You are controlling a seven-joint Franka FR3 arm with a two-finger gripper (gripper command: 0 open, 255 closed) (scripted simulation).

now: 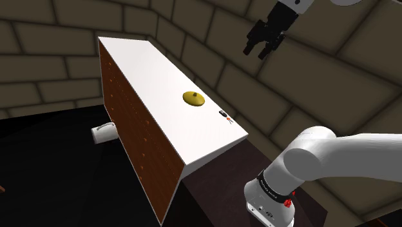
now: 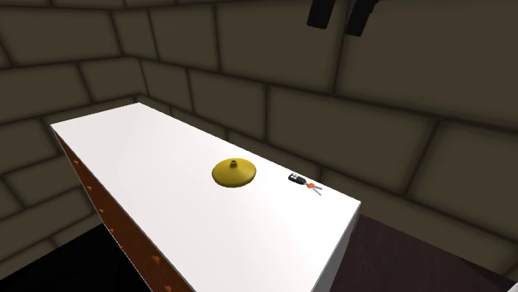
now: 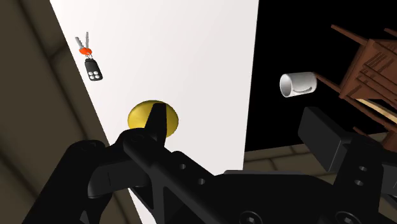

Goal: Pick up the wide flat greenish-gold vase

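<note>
The wide flat greenish-gold vase (image 1: 192,98) (image 2: 233,172) sits low on the white table top (image 1: 148,71) (image 2: 149,166), close to the edge by the stone wall. High above it and apart from it hangs my black gripper (image 1: 261,46) (image 2: 340,17), open with nothing between its fingers. In the wrist view the gripper (image 3: 238,127) looks down on the table (image 3: 191,51). One finger (image 3: 156,124) covers the middle of the vase (image 3: 137,116) there.
A black key fob with keys (image 1: 223,116) (image 2: 302,182) (image 3: 92,63) lies on the table beside the vase. A white mug (image 1: 104,132) (image 3: 298,84) is in mid-air past the table's brown side, near a wooden chair (image 3: 369,63). Stone walls stand close around.
</note>
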